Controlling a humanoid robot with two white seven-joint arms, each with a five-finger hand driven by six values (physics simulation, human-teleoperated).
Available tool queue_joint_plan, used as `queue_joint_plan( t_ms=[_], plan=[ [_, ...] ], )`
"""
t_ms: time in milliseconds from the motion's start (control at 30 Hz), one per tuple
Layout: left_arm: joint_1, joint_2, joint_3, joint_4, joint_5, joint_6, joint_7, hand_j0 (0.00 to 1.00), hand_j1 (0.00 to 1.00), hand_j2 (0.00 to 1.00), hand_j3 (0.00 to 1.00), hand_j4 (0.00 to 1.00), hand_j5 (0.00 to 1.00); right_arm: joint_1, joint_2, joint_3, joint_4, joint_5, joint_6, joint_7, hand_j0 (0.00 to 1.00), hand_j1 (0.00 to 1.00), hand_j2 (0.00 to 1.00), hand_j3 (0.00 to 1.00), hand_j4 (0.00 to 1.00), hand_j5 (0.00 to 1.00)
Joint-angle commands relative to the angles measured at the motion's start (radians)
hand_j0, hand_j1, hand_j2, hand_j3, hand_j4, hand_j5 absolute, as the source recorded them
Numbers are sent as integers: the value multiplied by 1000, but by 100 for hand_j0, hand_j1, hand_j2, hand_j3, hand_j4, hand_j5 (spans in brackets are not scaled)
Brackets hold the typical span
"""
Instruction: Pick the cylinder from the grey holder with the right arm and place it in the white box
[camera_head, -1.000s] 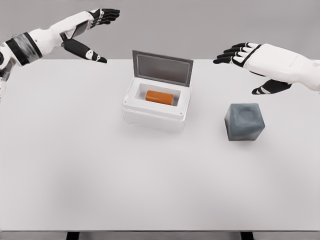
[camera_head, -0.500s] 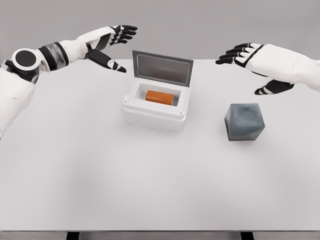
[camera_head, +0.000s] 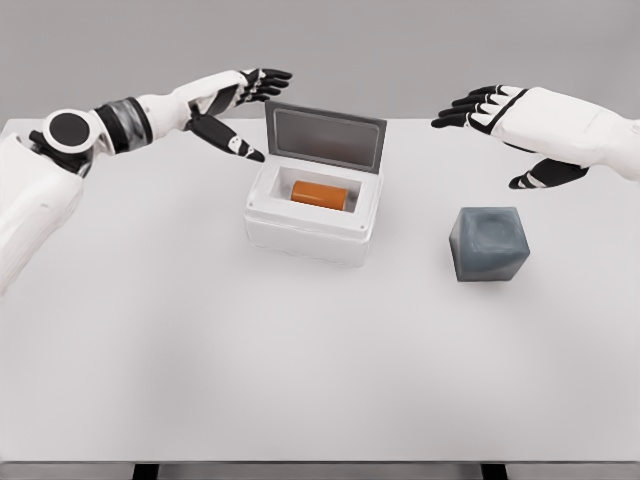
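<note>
My left hand (camera_head: 232, 105): white back, black fingers
My right hand (camera_head: 500, 115): white, black fingers
My left forearm (camera_head: 120, 122): grey band
Cylinder (camera_head: 323, 194): orange
Box (camera_head: 310, 215): white, grey inside lid
Holder (camera_head: 487, 243): dark grey
Table (camera_head: 200, 350): plain white

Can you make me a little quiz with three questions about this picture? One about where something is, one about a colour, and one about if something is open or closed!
1. Where is the cylinder?
A. In the white box
B. In the grey holder
C. In the right hand

2. What colour is the cylinder?
A. Blue
B. Orange
C. Green

3. How is the box's lid?
A. Shut flat
B. Lying on the table
C. Standing open

Answers:
1. A, it lies inside the box, and the holder's top is empty.
2. B, it shows bright orange against the white walls.
3. C, the lid stands up at the back of the box, beside the left hand.
</note>
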Motion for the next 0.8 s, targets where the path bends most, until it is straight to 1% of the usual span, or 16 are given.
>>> queue_joint_plan(
  t_ms=[0,167,333,600,633,700,767],
  plan=[
    [0,6,-11,-23,9,-5,0,100,100,100,100,100,100,0,-1,0,0,-4,3,-1,100,100,100,100,100,100],
    [0,15,-32,-26,23,-49,0,100,100,100,100,100,100,0,-1,0,0,-4,3,-1,100,100,100,100,100,100],
    [11,60,-34,-78,41,-48,0,100,100,100,100,100,100,0,-2,0,0,-4,3,-1,100,100,100,100,100,100],
    [37,160,-34,-208,104,-49,0,100,100,100,100,100,100,0,-1,-2,0,-4,3,-1,100,100,100,100,100,100],
    [51,173,-32,-228,115,-48,0,100,100,100,100,100,100,0,-1,-2,0,-4,3,-1,100,100,100,100,100,100],
    [55,189,-34,-259,127,-48,0,100,100,100,100,100,100,0,-2,-2,0,-4,3,-1,100,100,100,100,100,100],
    [55,204,-57,-279,135,-48,0,100,100,100,100,100,100,-2,-1,-2,0,-4,3,-1,100,100,100,100,100,100]
  ],
)
